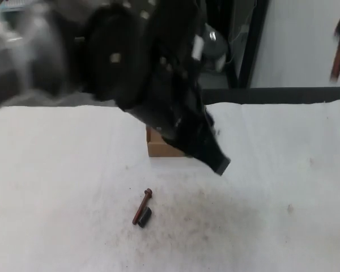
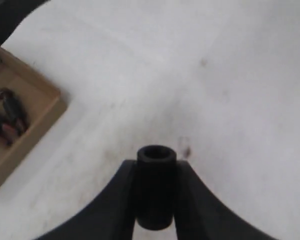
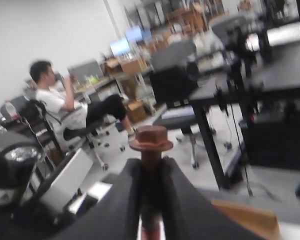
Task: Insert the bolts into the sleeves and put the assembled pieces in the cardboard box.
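Sleeve (image 2: 156, 200), black and hollow, sits pinched between the left gripper's (image 2: 156, 170) fingers above the white bench cover (image 2: 230, 60). Near it lies the cardboard box (image 2: 40, 130), holding dark pieces (image 2: 10, 112) that seem to be bolts already sleeved. The right gripper (image 3: 151, 172) clamps a rust-brown bolt (image 3: 151, 141) by its shank, the flanged hex head free beyond the fingertips and pointing toward the room. In the high view a black arm (image 1: 170, 90) hangs over the box, and a loose bolt (image 1: 143, 205) lies on the cover touching a loose sleeve (image 1: 145, 217).
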`<state>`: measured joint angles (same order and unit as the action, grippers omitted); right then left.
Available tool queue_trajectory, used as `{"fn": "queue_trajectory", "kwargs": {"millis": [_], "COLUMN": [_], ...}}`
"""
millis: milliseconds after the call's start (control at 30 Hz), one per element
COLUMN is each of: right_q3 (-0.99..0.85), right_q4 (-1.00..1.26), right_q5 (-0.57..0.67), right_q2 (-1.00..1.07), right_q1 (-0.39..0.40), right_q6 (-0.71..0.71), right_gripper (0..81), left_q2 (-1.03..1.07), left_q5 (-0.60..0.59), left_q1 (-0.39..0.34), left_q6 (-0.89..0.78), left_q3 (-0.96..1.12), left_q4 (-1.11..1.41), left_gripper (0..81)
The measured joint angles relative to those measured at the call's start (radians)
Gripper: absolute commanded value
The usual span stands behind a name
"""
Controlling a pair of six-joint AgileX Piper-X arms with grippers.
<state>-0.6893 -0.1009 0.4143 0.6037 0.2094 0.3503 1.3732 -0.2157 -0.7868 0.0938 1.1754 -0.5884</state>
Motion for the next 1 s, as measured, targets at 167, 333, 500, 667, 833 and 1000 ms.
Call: {"fn": "queue_trajectory", "kwargs": {"millis": [167, 333, 500, 667, 833, 1000], "right_q3": [0.0, 0.0, 0.0, 0.0, 0.0, 0.0], "right_q4": [0.245, 0.357, 0.371, 0.481, 0.505, 0.46], "right_q5": [0.026, 0.195, 0.228, 0.152, 0.101, 0.093], "right_q2": [0.039, 0.099, 0.15, 0.185, 0.185, 0.185], "right_q1": [0.0, 0.018, 0.122, 0.294, 0.394, 0.444], "right_q6": [0.042, 0.082, 0.104, 0.085, 0.025, -0.052], "right_gripper": [0.8, 0.8, 0.8, 0.8, 0.8, 0.8], "left_q2": [-0.187, -0.299, -0.377, -0.379, -0.379, -0.379], "left_q5": [-0.219, -0.321, -0.334, -0.341, -0.341, -0.297], "left_q1": [-0.005, -0.007, -0.007, -0.007, -0.007, -0.007], "left_q6": [-0.244, -0.338, -0.355, -0.355, -0.357, -0.356], "left_q3": [-0.331, -0.503, -0.577, -0.591, -0.592, -0.592], "left_q4": [0.375, 0.718, 0.967, 1.007, 0.977, 0.971], "left_gripper": [0.2, 0.2, 0.2, 0.2, 0.2, 0.2]}}
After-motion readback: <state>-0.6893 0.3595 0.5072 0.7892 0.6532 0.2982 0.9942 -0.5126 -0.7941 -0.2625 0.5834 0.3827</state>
